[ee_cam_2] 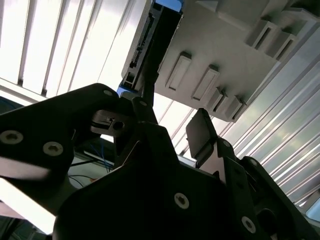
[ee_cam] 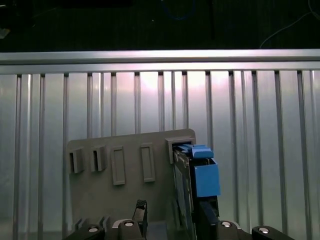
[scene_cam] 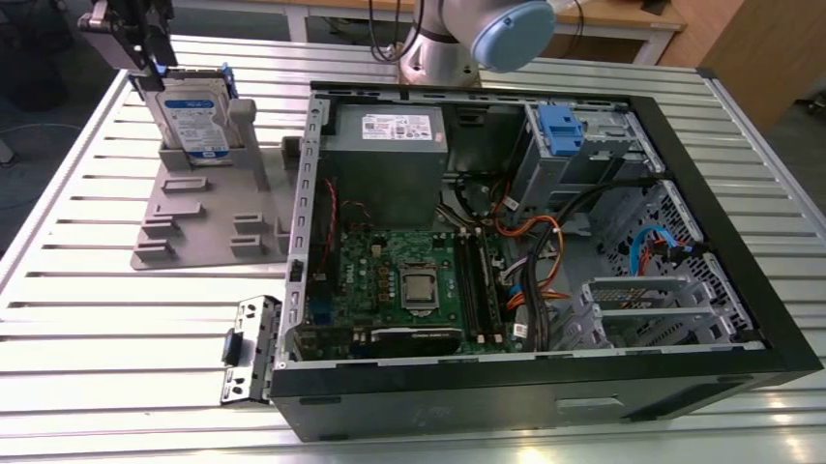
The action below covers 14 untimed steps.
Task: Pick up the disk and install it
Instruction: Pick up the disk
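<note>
Claw open over the disk, which stands in its holder beside the case.

Nearest me, the open case point(scene_cam: 543, 411) lies on the slatted table point(scene_cam: 116, 329) with its green board point(scene_cam: 387, 275) showing, and a small silver bracket point(scene_cam: 251, 348) rests against its near corner on the exterior view's left. Farther along that side of the case sits the grey holder point(scene_cam: 213, 222), with the disk point(scene_cam: 196, 118) upright on edge in its far slot. The claw point(scene_cam: 149, 58) hangs over the disk's top edge with jaws apart, not astride it. In the second wrist view one finger point(ee_cam_2: 200, 131) stands clear of the disk and the other lies close beside it, with nothing clamped. Beyond the case rises the arm's base point(scene_cam: 439, 58).
</note>
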Tool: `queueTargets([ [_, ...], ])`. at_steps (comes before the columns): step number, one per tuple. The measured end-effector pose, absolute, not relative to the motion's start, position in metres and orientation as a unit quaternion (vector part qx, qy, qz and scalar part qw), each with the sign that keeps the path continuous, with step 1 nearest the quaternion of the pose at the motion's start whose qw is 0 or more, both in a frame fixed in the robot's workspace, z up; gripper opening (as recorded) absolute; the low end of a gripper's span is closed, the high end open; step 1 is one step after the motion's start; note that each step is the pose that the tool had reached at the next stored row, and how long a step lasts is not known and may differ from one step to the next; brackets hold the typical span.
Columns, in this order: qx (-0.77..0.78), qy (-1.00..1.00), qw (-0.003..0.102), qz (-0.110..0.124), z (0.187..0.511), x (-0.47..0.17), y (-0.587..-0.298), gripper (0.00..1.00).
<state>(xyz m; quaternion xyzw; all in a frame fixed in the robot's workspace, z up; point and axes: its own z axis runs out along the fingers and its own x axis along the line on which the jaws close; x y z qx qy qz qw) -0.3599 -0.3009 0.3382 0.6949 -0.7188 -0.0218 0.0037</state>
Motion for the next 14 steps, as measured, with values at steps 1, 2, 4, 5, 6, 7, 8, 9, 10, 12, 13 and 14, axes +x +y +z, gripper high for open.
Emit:
queueTargets([
  [1,0.695,-0.719,0.004,-0.022,0.338,-0.36,-0.3,0.53],
  [2,0.695,-0.719,0.004,-0.022,0.338,-0.36,-0.299,0.53],
  [4,0.695,-0.719,0.004,-0.022,0.337,-0.36,-0.296,0.53],
  [5,0.694,-0.719,0.004,-0.022,0.337,-0.36,-0.294,0.53],
  [6,0.694,-0.719,0.004,-0.022,0.336,-0.36,-0.292,0.53],
  [7,0.694,-0.719,0.004,-0.022,0.336,-0.36,-0.29,0.53],
  [8,0.694,-0.72,0.004,-0.022,0.336,-0.36,-0.287,0.53],
  [9,0.694,-0.719,0.004,-0.022,0.336,-0.36,-0.285,0.53],
  [10,0.694,-0.719,0.004,-0.022,0.336,-0.36,-0.283,0.53],
  [12,0.694,-0.719,0.004,-0.022,0.336,-0.36,-0.281,0.53],
  [13,0.694,-0.719,0.004,-0.022,0.336,-0.36,-0.279,0.53],
  [14,0.694,-0.719,0.004,-0.022,0.336,-0.36,-0.278,0.53],
])
